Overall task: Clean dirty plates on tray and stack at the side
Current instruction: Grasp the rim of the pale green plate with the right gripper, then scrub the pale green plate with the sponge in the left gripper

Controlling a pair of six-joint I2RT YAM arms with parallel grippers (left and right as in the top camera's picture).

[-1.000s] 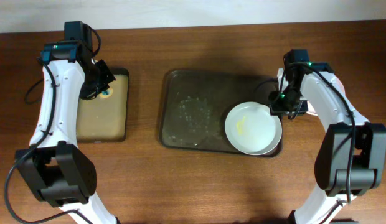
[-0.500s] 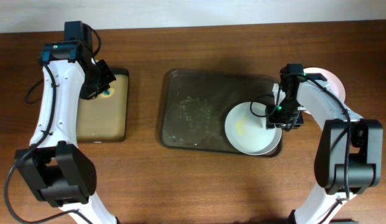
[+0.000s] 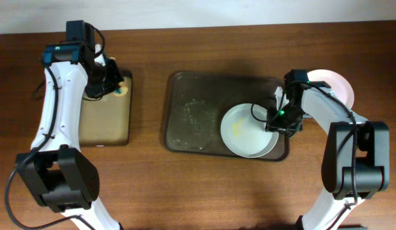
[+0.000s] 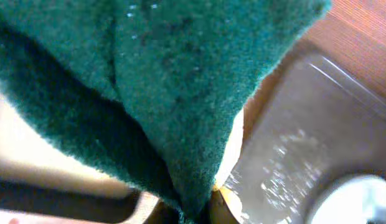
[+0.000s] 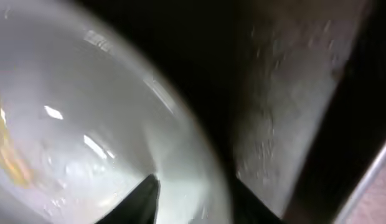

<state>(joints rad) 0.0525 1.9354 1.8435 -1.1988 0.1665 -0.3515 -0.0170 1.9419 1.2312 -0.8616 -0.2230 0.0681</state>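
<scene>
On brown wood table (image 3: 204,191), pale wall strip (image 3: 249,11) along top. Centre: dark tray (image 3: 191,115), smeared plate (image 3: 246,131) in its right half. At the plate's right rim, right gripper (image 3: 275,121); wrist view blurred, clamp can't tell. Over small tray (image 3: 105,124), left gripper (image 3: 111,82) clenches green sponge (image 4: 168,81), fingers hidden. Off-tray right, another plate (image 3: 337,86), partly behind arm.

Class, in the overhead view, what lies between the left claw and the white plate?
Between left claw and plate: bare wood table, then the tray's wet floor, seen overhead.
</scene>
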